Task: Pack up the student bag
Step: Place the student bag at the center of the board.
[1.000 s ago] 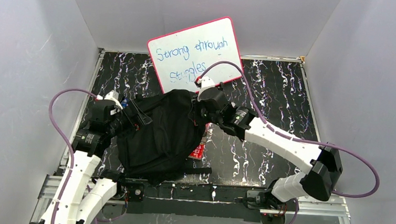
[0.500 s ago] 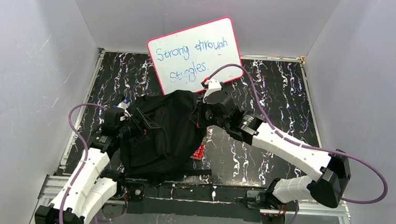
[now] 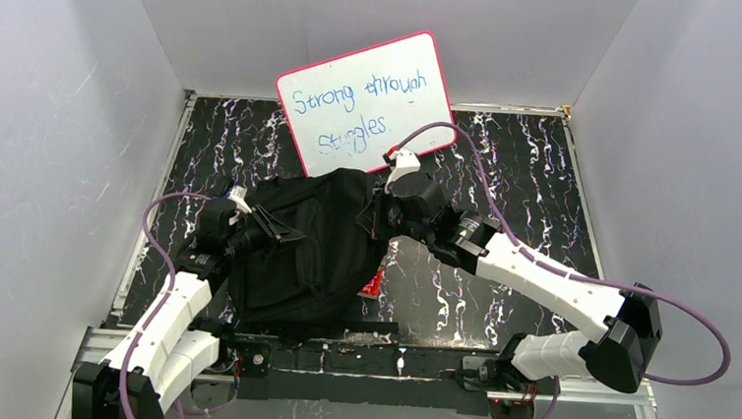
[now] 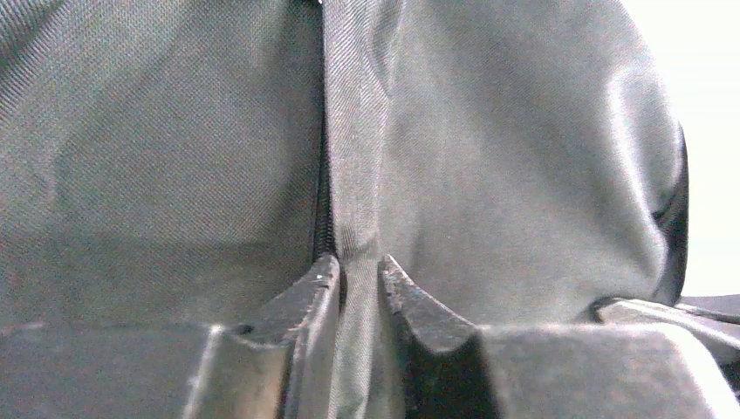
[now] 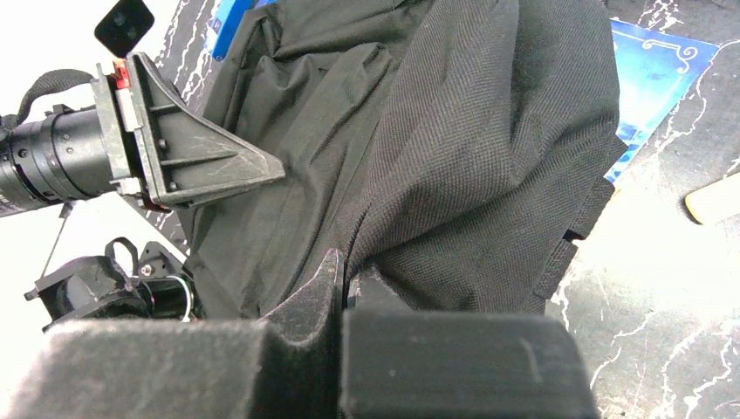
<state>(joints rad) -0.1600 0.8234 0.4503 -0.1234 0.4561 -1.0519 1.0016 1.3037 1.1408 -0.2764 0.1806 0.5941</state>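
The student bag point(image 3: 305, 254), a big soft black backpack, lies crumpled in the middle of the table between both arms. My left gripper point(image 3: 252, 239) is at its left side. In the left wrist view the left gripper point(image 4: 359, 266) is shut on a fold of the bag's fabric point(image 4: 524, 157) beside a zipper point(image 4: 321, 209). My right gripper point(image 3: 371, 219) is at the bag's upper right edge. In the right wrist view the right gripper point(image 5: 347, 272) is pinched shut on the bag's cloth point(image 5: 471, 131), with the left gripper's fingers point(image 5: 201, 161) facing it across the bag.
A whiteboard point(image 3: 367, 91) with blue writing leans on the back wall behind the bag. A blue book point(image 5: 654, 78) lies under the bag's far edge, and a red item point(image 3: 371, 286) peeks out at its right. White walls enclose the black marbled table point(image 3: 527, 181).
The left arm has pushed in against the bag and its jaws have closed on a fold of the fabric. The right gripper, still pinching the bag, has shifted slightly right.
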